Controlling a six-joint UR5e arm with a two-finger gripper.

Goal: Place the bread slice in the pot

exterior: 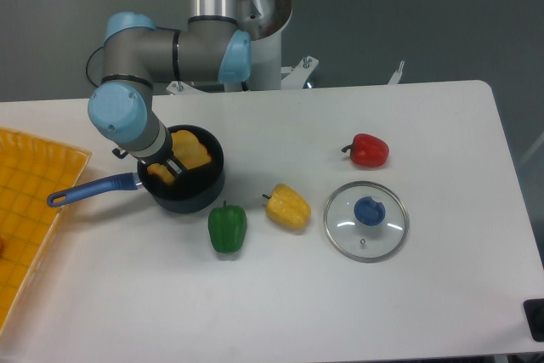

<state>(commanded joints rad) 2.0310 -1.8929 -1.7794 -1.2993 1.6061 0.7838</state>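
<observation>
Fingers [170,165] inside the pot [194,194], left of frame, against the bread [189,151]; grip state unclear, tips hidden.

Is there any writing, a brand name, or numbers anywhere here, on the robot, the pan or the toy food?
No text can be read in this view.
The robot arm shows only plain grey and blue parts.
The pot, glass lid, three peppers and yellow tray carry no visible labels.
The pincer is too small to show any marking.
</observation>
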